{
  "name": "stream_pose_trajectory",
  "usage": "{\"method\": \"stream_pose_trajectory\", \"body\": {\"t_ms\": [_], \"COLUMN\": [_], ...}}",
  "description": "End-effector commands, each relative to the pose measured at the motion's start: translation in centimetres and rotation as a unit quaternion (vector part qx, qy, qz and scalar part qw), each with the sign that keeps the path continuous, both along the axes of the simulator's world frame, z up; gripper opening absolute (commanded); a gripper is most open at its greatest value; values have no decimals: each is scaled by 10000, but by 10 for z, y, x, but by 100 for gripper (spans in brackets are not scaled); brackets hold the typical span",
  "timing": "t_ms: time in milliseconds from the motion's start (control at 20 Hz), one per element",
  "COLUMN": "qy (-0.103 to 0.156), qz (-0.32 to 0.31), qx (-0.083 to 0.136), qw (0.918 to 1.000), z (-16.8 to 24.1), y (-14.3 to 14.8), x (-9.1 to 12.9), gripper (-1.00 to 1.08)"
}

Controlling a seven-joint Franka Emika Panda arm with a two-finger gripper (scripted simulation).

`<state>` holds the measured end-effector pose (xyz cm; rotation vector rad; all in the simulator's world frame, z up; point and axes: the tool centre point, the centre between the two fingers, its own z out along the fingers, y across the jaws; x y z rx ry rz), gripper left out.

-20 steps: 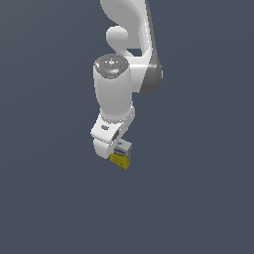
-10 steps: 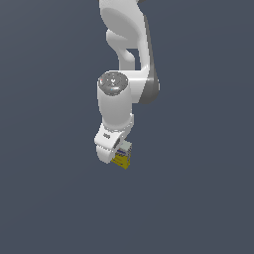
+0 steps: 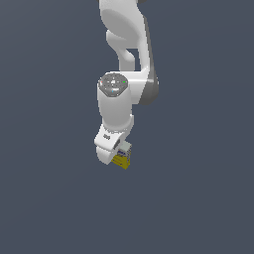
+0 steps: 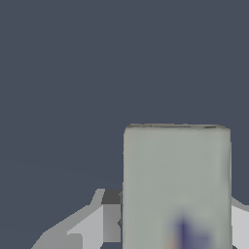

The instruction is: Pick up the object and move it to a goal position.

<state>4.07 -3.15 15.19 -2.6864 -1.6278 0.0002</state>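
Observation:
The object is a small carton (image 3: pixel 122 159), pale grey-white above with blue print and yellow below. In the exterior view it pokes out from under the white hand of my arm, and my gripper (image 3: pixel 117 155) comes down over it from above. In the wrist view the carton (image 4: pixel 176 185) fills the space between my fingers. One finger (image 4: pixel 111 214) lies against one side of it and the other finger (image 4: pixel 240 219) against the opposite side, with no gap showing. The fingertips are hidden behind the carton.
A plain dark grey-blue surface (image 3: pixel 198 198) lies all around. My white arm (image 3: pixel 124 59) rises above the carton towards the exterior view's top.
My arm has sunk lower and the hand has come down a little over the carton. The carton has stayed at almost the same spot.

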Motion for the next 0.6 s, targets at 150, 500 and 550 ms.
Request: {"method": "stream_pose_trajectory", "body": {"t_ms": [150, 500, 550], "qy": [-2, 0, 0], "qz": [0, 1, 1], "qx": [0, -2, -2], "qw": [10000, 10000, 10000], "z": [0, 5, 6], "y": [0, 20, 26], "x": [0, 4, 5], "gripper": [-100, -100, -100]}}
